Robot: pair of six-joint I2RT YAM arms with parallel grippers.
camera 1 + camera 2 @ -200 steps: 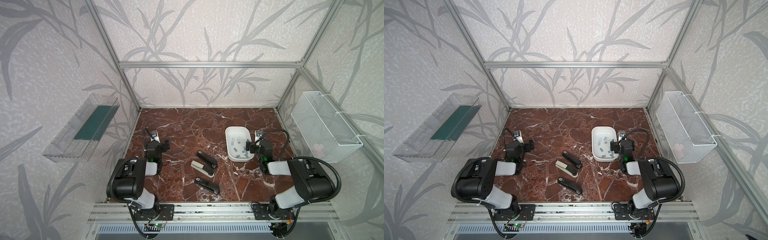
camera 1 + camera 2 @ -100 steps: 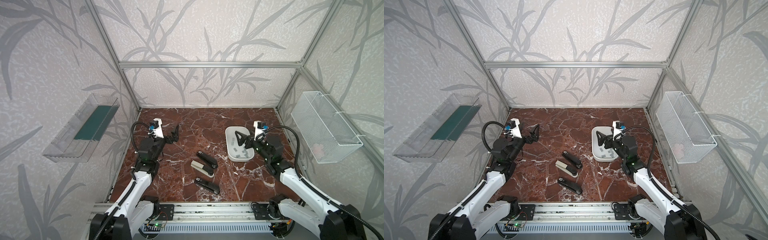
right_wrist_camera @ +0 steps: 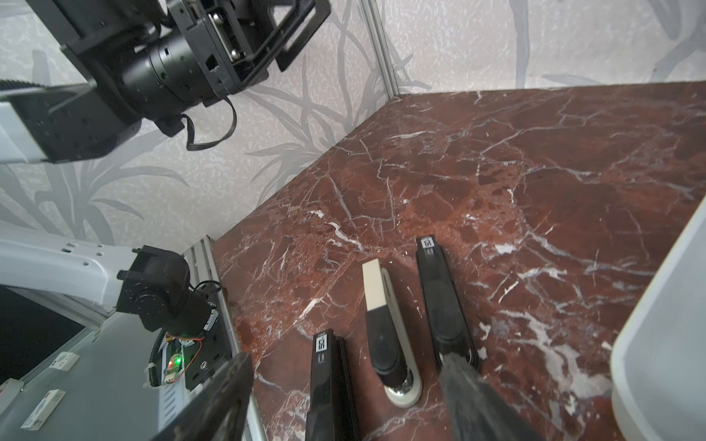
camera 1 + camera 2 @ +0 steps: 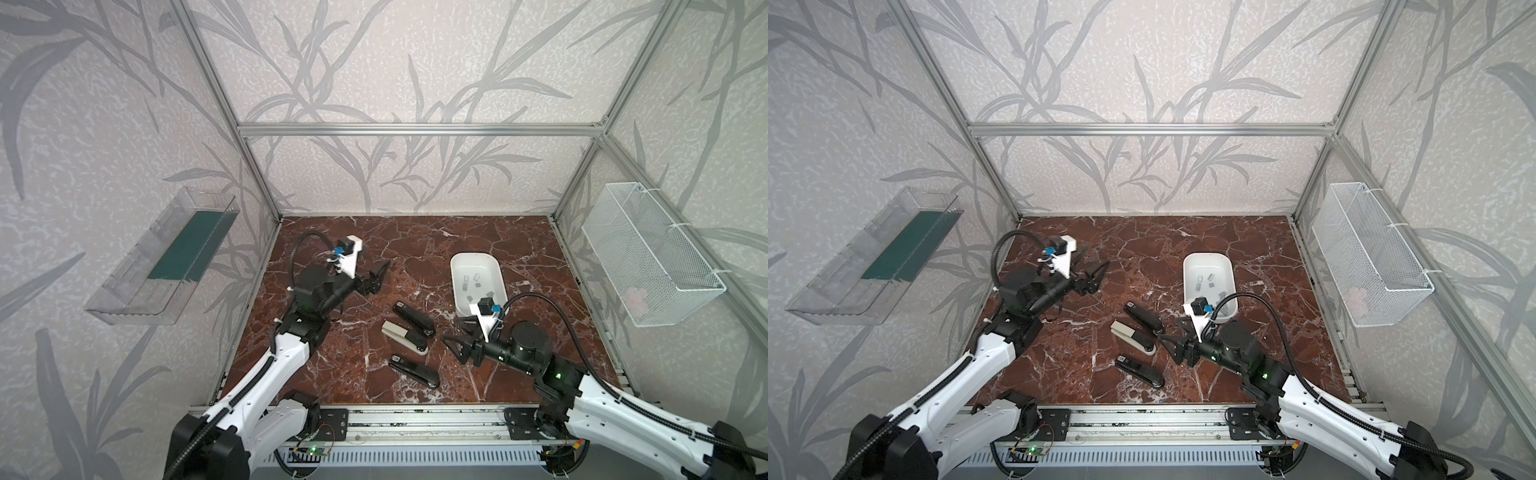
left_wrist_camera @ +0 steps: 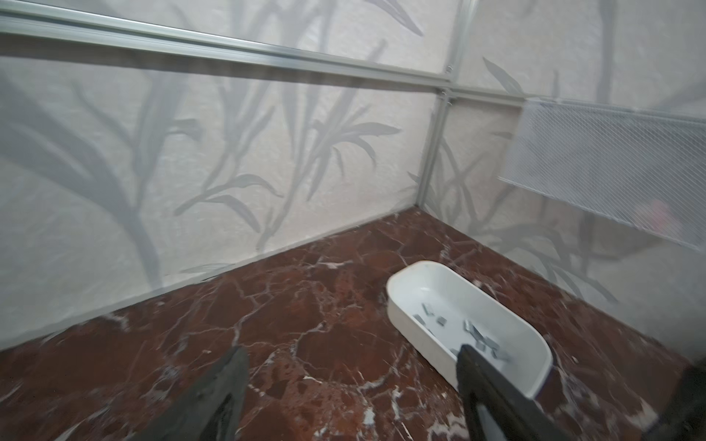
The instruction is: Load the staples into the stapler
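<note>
Three staplers lie side by side mid-table: a black stapler, a beige-and-black stapler and a nearer black stapler. Several grey staples lie loose in a white tray behind and to their right. My right gripper hovers open just right of the staplers, pointing at them, empty. Over the back left of the table my left gripper is open and empty, pointing toward the tray.
A white wire basket hangs on the right wall and a clear plastic shelf on the left wall. An aluminium rail runs along the table's front edge. The tray's rim is close beside my right gripper.
Both arms have unfolded from their low rest pose. The right gripper swung from over the tray up and toward the staplers; the left gripper rose and reached toward the middle.
</note>
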